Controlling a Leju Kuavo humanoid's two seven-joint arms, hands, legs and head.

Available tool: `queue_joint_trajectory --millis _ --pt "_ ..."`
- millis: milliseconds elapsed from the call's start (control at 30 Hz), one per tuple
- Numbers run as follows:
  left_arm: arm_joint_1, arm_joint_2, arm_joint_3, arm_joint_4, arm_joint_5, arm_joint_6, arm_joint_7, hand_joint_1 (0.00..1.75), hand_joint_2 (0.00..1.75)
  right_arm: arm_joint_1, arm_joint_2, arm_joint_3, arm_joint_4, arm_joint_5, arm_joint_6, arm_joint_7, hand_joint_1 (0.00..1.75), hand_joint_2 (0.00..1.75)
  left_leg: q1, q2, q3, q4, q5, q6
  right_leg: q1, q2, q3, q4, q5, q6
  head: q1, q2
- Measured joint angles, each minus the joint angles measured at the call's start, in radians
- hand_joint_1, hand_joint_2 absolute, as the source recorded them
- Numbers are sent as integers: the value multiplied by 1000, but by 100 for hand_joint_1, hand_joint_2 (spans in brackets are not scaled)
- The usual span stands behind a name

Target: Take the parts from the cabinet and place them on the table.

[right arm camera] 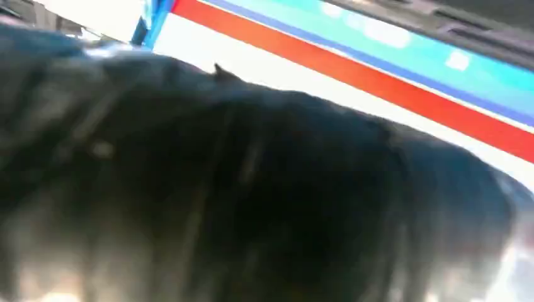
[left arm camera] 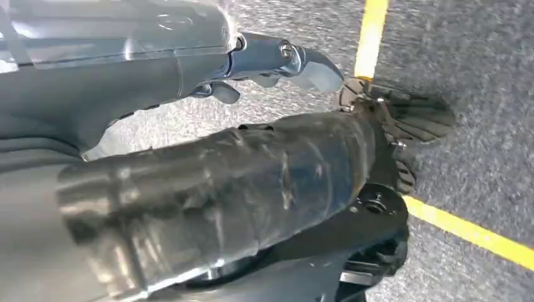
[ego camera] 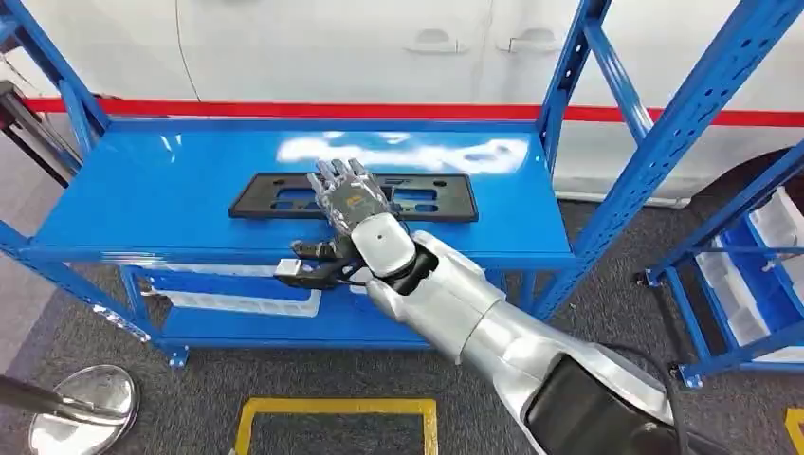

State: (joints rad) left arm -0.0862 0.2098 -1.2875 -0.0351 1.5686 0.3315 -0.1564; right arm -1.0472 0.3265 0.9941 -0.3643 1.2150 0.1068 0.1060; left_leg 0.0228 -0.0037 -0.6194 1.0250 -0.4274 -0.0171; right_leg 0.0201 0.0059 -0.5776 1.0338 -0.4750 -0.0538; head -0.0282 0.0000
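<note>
A long flat black plastic part (ego camera: 265, 201) with cut-outs lies on the top shelf of the blue cabinet (ego camera: 142, 204), near the shelf's front edge. My right hand (ego camera: 349, 201) lies on top of the part's middle, fingers stretched flat and pointing to the back. Its dark thumb (ego camera: 308, 261) sticks out to the left at the shelf's front edge. The right wrist view is a dark blur close up, with a red stripe (right arm camera: 378, 82) behind. My left hand (left arm camera: 277, 60) hangs by my body over the grey carpet, its thumb out and nothing in it.
Blue uprights (ego camera: 569, 66) frame the shelf on both sides. A lower shelf holds a white bin (ego camera: 237, 301). A second blue rack with white bins (ego camera: 758, 275) stands at the right. A chrome post base (ego camera: 85, 403) and yellow floor tape (ego camera: 337, 409) lie in front.
</note>
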Motion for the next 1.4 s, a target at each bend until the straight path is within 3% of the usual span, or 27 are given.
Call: queue_joint_trajectory --millis 67,133,233,267,300,333,400,433,567,600,633,667,767,800,833,900,933,967,1000,1067,1133,1167,1267,1300,1333,1367,1400 --pt "1 1 0 0 0 0 0 0 0 3 0 -7 2 6 0 -3 0 0 -2 -2 0 0 -1 8 -2 0 1 -3 -2 4 0 0" --pt "1 1 0 0 0 3 0 0 0 3 -2 -16 3 10 -2 -4 0 0 4 0 10 -11 0 21 -4 0 -7 30 -27 20 0 0" --pt "-1 3 0 0 0 3 0 0 0 12 -7 -22 7 11 -4 -5 0 0 3 2 15 -12 -5 32 -14 -1 -126 251 -122 31 0 0" --pt "-1 3 0 0 0 3 0 0 0 19 -9 -23 10 12 -4 -5 0 0 2 2 16 -12 -7 34 -18 -1 -162 304 -132 32 0 0" --pt "0 4 0 0 0 3 0 0 0 25 -11 -25 11 14 -4 -7 0 0 2 1 19 -12 -9 33 -20 -1 -176 312 -116 33 0 0" --pt "0 4 0 0 0 3 0 0 0 29 -13 -29 13 16 -4 -12 0 0 2 0 22 -12 -12 32 -22 -1 -166 273 -78 32 0 0" --pt "0 4 0 0 0 5 0 0 0 29 -14 -33 13 24 -4 -16 0 0 2 -2 35 -12 -19 28 -22 -1 -87 90 33 21 0 0" --pt "0 3 0 0 0 5 0 0 0 29 -14 -35 13 27 -5 -17 0 0 4 -2 38 -15 -22 26 -16 -1 -57 16 54 13 0 0" --pt "-2 3 -1 0 0 9 3 0 0 30 -16 -38 15 31 -7 -17 0 0 7 -1 46 -25 -25 1 -3 2 -45 -2 40 0 1 0" --pt "-2 3 -1 0 0 9 3 0 0 31 -16 -39 15 31 -8 -17 0 0 2 0 51 -29 -27 -8 -11 2 -30 -24 47 -7 0 0" --pt "-1 3 -1 0 0 10 3 0 0 31 -16 -40 14 31 -8 -17 0 0 6 2 46 -9 -39 -6 -15 1 -17 -39 52 -9 1 0" --pt "-2 3 -2 0 0 10 3 0 0 29 -16 -40 15 31 -10 -17 0 0 6 1 23 40 -67 -6 -15 -1 -11 -45 52 -17 -2 0" --pt "-1 4 -2 0 0 10 3 0 0 37 -15 -40 16 31 -11 -18 0 0 7 1 -96 258 -151 -18 -10 -2 -3 -44 44 -21 0 0" --pt "0 3 -2 0 0 11 3 0 0 40 -15 -40 16 31 -11 -18 0 0 7 1 -116 281 -141 -20 -10 -2 -1 -41 40 -21 -1 0" --pt "1 3 -2 0 1 12 6 0 0 41 -15 -40 16 32 -11 -18 0 0 8 1 -109 252 -109 -22 -10 0 2 -37 34 -19 -1 0" --pt "0 5 -2 0 1 13 9 0 0 40 -15 -41 16 35 -12 -18 0 0 12 3 -39 93 -13 -27 -14 2 8 -22 19 -10 -1 0" --pt "0 4 -2 0 1 15 10 0 0 41 -15 -46 16 39 -12 -18 0 0 15 5 -5 9 11 -31 -14 2 8 -10 7 -2 -1 0" --pt "-2 2 -2 0 1 14 11 0 0 39 -15 -49 16 41 -12 -19 0 0 5 1 8 3 -8 -28 -7 4 1 1 -1 7 -1 0" --pt "-3 2 -2 0 1 14 11 0 0 40 -15 -54 17 46 -12 -21 0 0 8 -3 2 6 -7 -9 -7 5 -4 4 -2 9 2 0" --pt "-1 3 -2 0 0 14 11 0 0 45 -15 -58 17 48 -11 -26 0 0 2 -4 0 7 -10 1 -9 5 -2 4 -4 13 2 0" --pt "-1 3 -2 0 0 16 12 0 0 46 -16 -63 18 53 -11 -34 0 0 6 -2 6 2 -9 14 -14 4 -4 20 -19 24 2 0" --pt "-1 4 -2 0 0 16 12 0 0 46 -16 -64 18 55 -11 -37 0 0 6 -2 8 2 -12 19 -15 1 -21 58 -42 29 2 0" --pt "-2 5 -2 0 0 16 12 0 0 58 -16 -74 19 56 -10 -51 0 0 2 0 14 1 -18 29 -18 0 -145 282 -129 37 2 0" --pt "-1 5 -2 0 0 16 12 0 0 65 -16 -77 19 56 -10 -54 0 0 1 0 16 1 -20 31 -17 0 -171 315 -127 36 2 0" --pt "-1 5 -2 0 0 16 12 0 0 72 -18 -82 19 56 -10 -57 0 0 -2 -1 20 1 -23 31 -16 0 -172 296 -97 30 2 0" --pt "-1 5 -2 0 0 15 11 0 0 74 -18 -84 19 56 -10 -59 0 0 -3 -2 24 1 -25 31 -13 0 -155 248 -59 23 2 0" --pt "-1 4 -2 0 0 15 10 0 0 76 -18 -88 19 56 -10 -62 0 0 -4 -3 31 1 -30 31 -7 0 -115 155 -1 11 2 0"
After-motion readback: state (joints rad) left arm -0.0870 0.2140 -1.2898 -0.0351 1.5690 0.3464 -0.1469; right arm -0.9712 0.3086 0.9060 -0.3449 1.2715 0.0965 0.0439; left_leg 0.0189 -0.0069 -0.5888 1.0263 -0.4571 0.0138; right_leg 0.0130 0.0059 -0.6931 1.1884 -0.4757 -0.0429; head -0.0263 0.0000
